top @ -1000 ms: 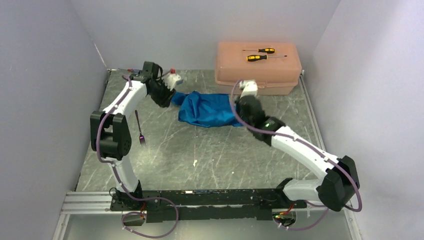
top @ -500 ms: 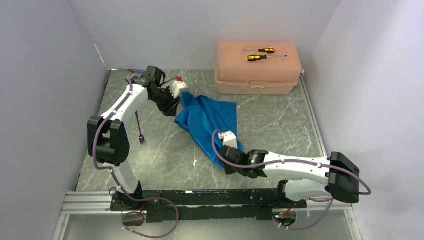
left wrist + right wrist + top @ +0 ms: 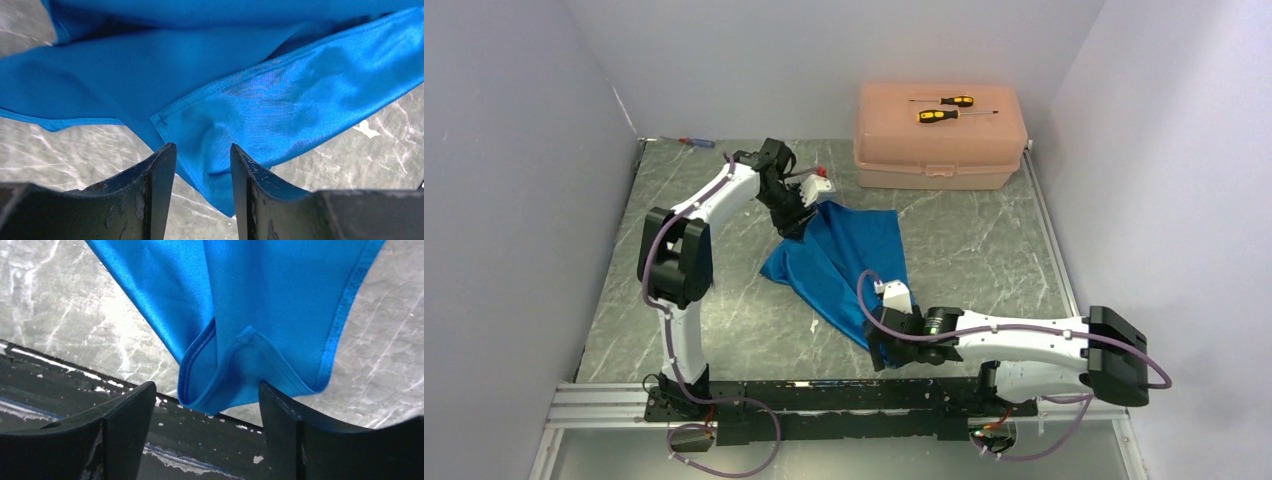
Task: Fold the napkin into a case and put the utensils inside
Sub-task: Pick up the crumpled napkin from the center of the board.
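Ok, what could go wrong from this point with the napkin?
The napkin lies skewed and rumpled, so a fold from here may come out crooked. Its near corner sits doubled over between the open fingers of the right gripper, by the black rail; a grasp there could catch both layers. The left gripper looks open over a wrinkled edge and may pinch a bunch.

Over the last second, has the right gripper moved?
Yes. The right gripper came away from the peach box toward the black base rail.
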`<control>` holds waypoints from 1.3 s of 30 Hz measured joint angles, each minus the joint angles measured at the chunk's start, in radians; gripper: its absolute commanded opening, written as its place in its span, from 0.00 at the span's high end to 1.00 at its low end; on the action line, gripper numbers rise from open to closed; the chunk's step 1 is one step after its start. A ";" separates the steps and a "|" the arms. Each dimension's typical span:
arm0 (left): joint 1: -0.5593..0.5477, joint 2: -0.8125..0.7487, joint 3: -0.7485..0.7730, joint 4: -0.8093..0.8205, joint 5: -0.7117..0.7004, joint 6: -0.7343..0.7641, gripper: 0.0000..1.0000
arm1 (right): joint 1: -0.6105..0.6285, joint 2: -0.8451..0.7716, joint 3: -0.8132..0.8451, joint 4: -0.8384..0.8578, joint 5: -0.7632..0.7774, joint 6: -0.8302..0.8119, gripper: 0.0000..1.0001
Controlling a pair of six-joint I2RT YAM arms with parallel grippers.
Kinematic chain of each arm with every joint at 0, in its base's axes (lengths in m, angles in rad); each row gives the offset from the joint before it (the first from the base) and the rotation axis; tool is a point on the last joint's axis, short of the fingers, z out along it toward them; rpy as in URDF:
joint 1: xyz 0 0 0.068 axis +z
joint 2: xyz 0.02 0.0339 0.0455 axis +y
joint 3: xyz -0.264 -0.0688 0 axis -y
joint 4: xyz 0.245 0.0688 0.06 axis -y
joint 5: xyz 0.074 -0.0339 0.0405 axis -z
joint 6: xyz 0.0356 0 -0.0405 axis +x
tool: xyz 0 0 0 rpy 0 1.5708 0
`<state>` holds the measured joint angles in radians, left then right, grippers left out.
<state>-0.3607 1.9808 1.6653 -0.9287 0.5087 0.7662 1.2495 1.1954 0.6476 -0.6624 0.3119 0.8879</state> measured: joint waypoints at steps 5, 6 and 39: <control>0.015 0.019 -0.046 -0.035 -0.015 0.039 0.53 | -0.037 -0.114 0.000 -0.048 -0.003 0.005 0.17; 0.018 0.020 -0.051 -0.039 -0.018 0.043 0.55 | -0.060 -0.138 0.000 -0.051 -0.006 0.003 0.16; 0.064 -0.206 -0.201 -0.080 -0.042 0.021 0.97 | -0.176 -0.060 0.002 0.054 -0.027 -0.080 1.00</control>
<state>-0.2962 1.7744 1.4643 -1.0092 0.4667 0.7868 1.0733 1.1351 0.6498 -0.6083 0.2844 0.8074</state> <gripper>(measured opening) 0.034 0.128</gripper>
